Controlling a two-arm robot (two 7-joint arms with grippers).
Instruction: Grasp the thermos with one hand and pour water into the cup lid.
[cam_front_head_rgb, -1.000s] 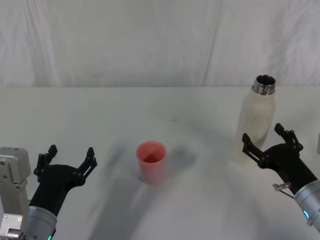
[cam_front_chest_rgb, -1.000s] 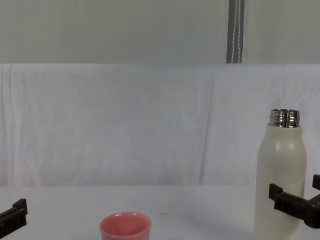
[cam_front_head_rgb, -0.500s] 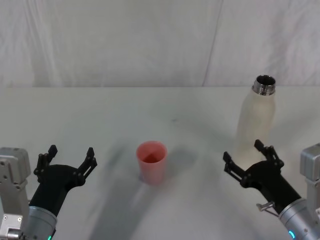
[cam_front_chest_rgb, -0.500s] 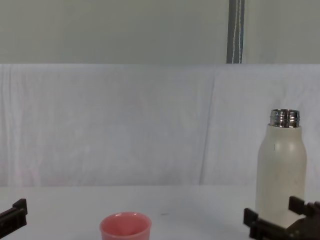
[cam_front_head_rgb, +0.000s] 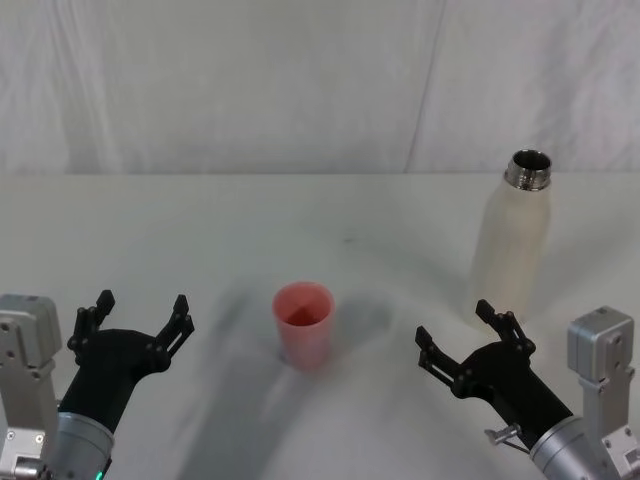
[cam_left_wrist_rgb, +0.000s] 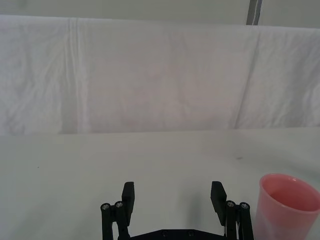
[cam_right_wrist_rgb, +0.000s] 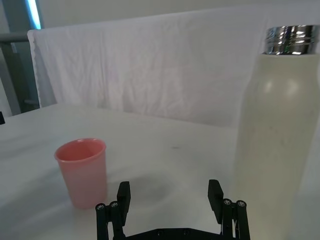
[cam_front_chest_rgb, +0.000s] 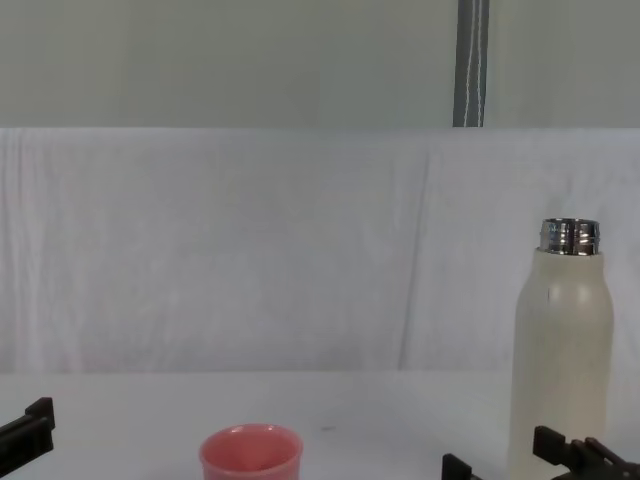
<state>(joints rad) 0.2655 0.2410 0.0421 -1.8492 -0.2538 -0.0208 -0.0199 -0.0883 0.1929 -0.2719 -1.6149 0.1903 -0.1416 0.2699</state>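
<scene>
Right hand (cam_front_head_rgb: 468, 341), black fingers spread wide and empty, sits low right in the head view, just short of the tall cream-white steel-necked thermos (cam_front_head_rgb: 512, 238). Open white desk (cam_front_head_rgb: 200, 240) separates it from the small salmon-pink cup lid (cam_front_head_rgb: 303, 323) at centre. Left hand (cam_front_head_rgb: 136, 318), open and empty, rests lower left.

no readable text, labels or numbers anywhere
</scene>
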